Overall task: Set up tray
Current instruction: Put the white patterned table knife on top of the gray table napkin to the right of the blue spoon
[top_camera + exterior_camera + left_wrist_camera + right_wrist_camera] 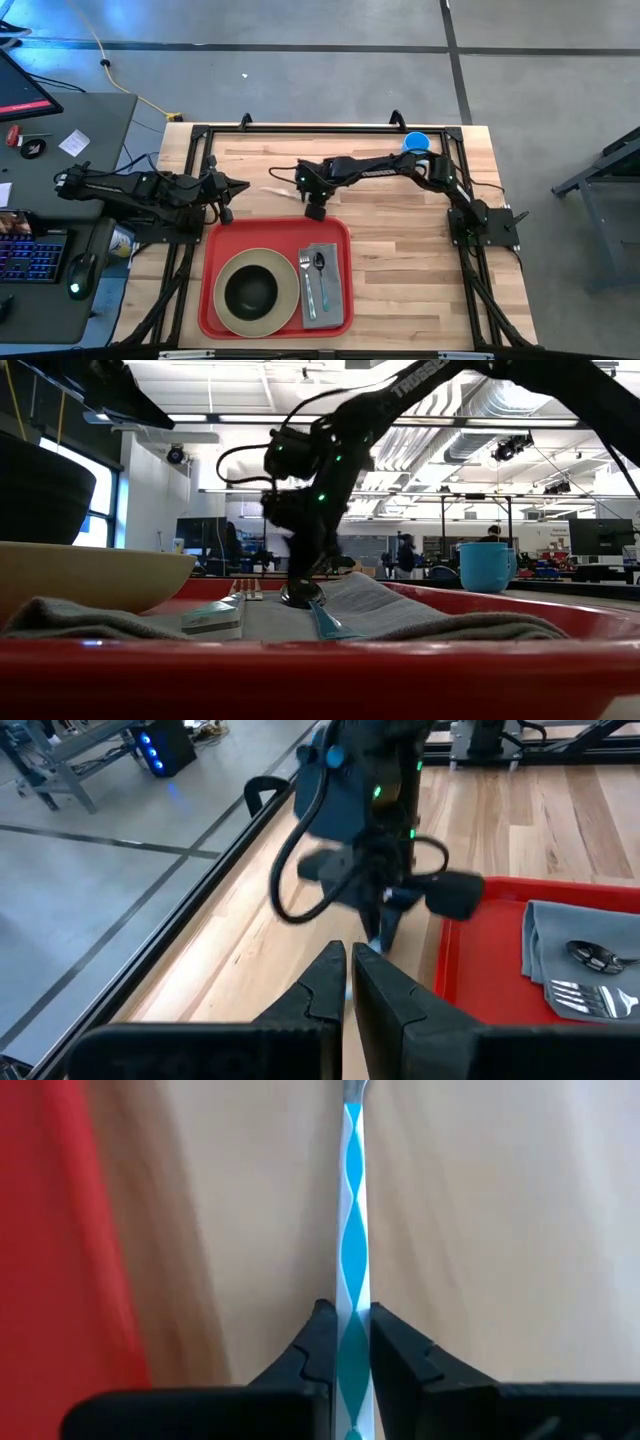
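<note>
The red tray lies near the table's front edge. On it stand a cream plate with a dark bowl, and a grey napkin bearing a fork and a spoon. My right gripper hangs just past the tray's far rim, shut on a utensil with a blue-and-white patterned handle. My left gripper waits slightly open above the table's left side, holding nothing. My right gripper pinches the patterned handle between its two fingers, which slant steeply down from above. The handle runs on straight past the fingertips to a metal part. I cannot tell whether that end touches the wood.
A blue cup stands at the table's far right. Bare wood lies to the right of the tray and behind it. A desk with a keyboard and mouse sits beyond the table's left edge.
</note>
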`<state>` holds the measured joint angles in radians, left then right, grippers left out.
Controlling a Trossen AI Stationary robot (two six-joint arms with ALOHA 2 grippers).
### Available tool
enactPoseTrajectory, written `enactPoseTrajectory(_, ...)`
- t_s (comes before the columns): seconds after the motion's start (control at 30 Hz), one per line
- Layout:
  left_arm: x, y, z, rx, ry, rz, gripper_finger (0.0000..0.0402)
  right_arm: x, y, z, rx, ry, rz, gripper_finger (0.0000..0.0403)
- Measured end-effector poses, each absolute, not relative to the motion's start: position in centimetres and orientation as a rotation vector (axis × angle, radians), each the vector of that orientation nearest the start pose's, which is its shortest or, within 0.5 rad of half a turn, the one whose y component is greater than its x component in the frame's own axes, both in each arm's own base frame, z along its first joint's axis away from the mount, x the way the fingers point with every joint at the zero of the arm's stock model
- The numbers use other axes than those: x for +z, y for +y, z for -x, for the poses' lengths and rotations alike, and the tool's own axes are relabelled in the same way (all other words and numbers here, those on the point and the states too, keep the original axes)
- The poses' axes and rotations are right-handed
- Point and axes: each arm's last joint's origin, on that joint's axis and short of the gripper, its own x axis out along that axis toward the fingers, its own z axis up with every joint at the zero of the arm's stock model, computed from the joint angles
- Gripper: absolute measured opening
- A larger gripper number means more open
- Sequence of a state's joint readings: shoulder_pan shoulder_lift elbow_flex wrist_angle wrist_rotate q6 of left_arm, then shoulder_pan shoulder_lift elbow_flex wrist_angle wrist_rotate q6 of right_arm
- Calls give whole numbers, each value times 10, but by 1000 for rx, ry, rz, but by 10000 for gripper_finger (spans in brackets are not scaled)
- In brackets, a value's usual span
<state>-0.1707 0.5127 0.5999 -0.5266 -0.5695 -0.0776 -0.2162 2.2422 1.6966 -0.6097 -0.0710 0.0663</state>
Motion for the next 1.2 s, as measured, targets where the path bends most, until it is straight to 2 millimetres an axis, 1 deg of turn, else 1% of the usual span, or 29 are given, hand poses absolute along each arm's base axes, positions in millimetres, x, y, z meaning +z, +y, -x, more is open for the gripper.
enactPoseTrajectory(0.13,274,-4,-113,405,414,-106,56,164,-90,-442,-270,1204,-213,30)
enactPoseTrajectory(0.23,274,-4,-113,404,415,-108,56,174,-78,-432,-350,1274,-207,29)
enactPoseTrajectory(0.4,277,-4,-114,404,383,-97,56,195,-50,-422,-429,1299,-281,29)
enactPoseTrajectory(0.53,278,-4,-114,399,376,-117,56,201,-23,-413,-510,1345,-332,32)
enactPoseTrajectory(0.63,278,-4,-114,397,370,-126,56,213,-3,-403,-634,1338,-362,33)
enactPoseTrajectory(0.73,281,-4,-115,394,345,-136,56,224,16,-394,-805,1261,-409,28)
enactPoseTrajectory(0.83,282,-4,-115,389,337,-163,56,237,39,-385,-885,1184,-504,28)
enactPoseTrajectory(0.93,285,-4,-116,386,311,-176,56,239,64,-382,-899,1140,-597,28)
enactPoseTrajectory(1.07,291,-4,-117,387,257,-167,56,236,95,-378,-921,1113,-713,29)
enactPoseTrajectory(1.2,291,-5,-118,378,257,-163,56,231,121,-376,-942,1065,-822,29)
